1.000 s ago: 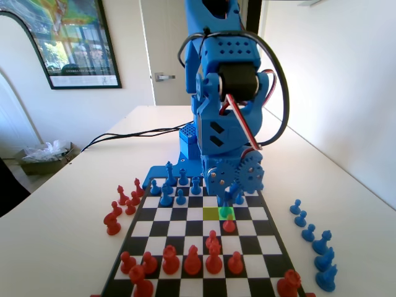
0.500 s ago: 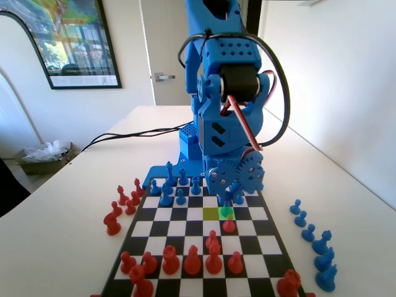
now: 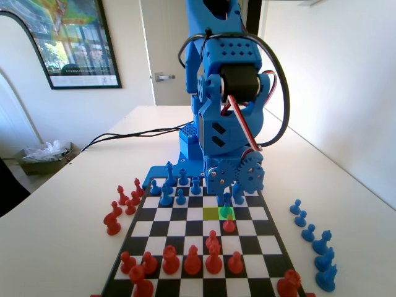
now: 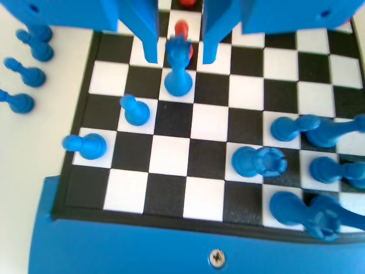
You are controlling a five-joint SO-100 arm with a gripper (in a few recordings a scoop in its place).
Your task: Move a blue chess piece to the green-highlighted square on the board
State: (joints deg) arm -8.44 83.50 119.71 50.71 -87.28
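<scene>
My gripper [image 4: 179,57] hangs low over the board [image 4: 208,123] and is open, one jaw on each side of a blue chess piece [image 4: 178,77] with a small gap to each. That piece has a notched crown top and stands upright on its flared base. In the fixed view the gripper [image 3: 230,199] is down at the board's far rows, and the blue chess piece [image 3: 226,200] stands on the green-highlighted square [image 3: 226,212]. A red piece [image 3: 229,224] stands right in front of the green square.
A yellow-olive square [image 3: 211,213] lies left of the green one. Blue pieces [image 3: 167,195] crowd the far rows and red pieces [image 3: 192,260] the near rows. Taken blue pieces [image 3: 309,234] stand on the table at right, red ones [image 3: 120,207] at left.
The gripper has only opened wider over the far rows. No piece has moved.
</scene>
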